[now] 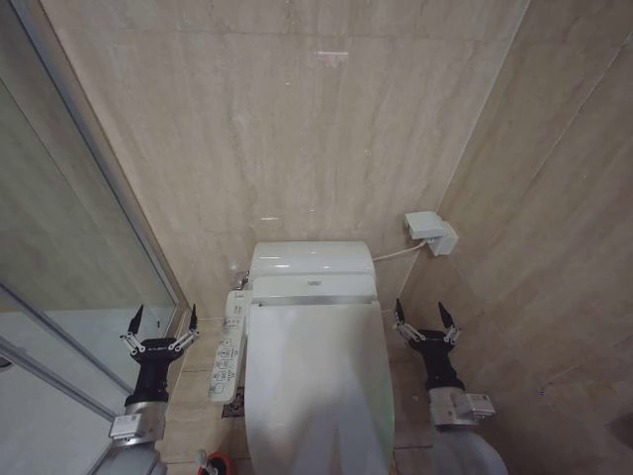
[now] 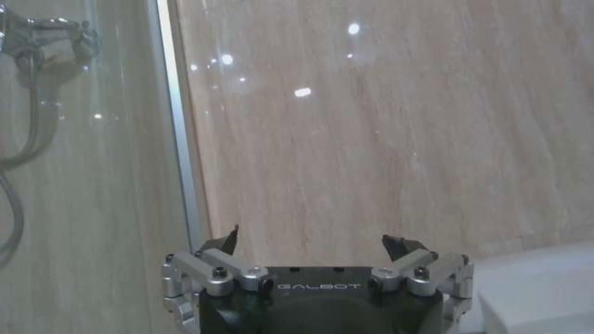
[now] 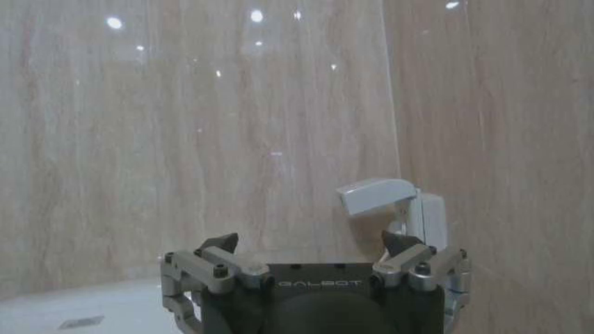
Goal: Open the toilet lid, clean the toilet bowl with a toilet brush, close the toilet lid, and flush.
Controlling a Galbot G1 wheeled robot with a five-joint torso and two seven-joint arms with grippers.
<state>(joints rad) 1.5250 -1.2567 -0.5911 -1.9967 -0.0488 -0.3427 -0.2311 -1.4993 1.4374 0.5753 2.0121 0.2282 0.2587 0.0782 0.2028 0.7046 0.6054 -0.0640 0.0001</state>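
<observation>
Left gripper: both fingers spread wide apart, nothing between them, tips pointing at the back wall. It hangs in the air on the left side of the toilet, just beside the long white button panel and close to the metal-framed glass shower partition. In the left wrist view the same left gripper has its dark fingertips well apart against beige tile, with the glass frame and a chrome shower hose off to one side.

Right gripper: fingers also spread open, empty, tips toward the back wall. It hovers on the right side of the toilet, near the side wall, below a small white plastic wall box with a cable running toward the tank. In the right wrist view the right gripper faces that box, apart from it.

Between the two arms sits the large glossy white plastic toilet lid, lying flat and closed over the toilet bowl, which is hidden under it. Behind the lid is the rounded white tank housing. The toilet brush stands on the floor by the lower left of the lid: a small red cup-shaped holder, cut off by the picture edge, neither gripper touching it.

Walls are beige marble-look tile.
</observation>
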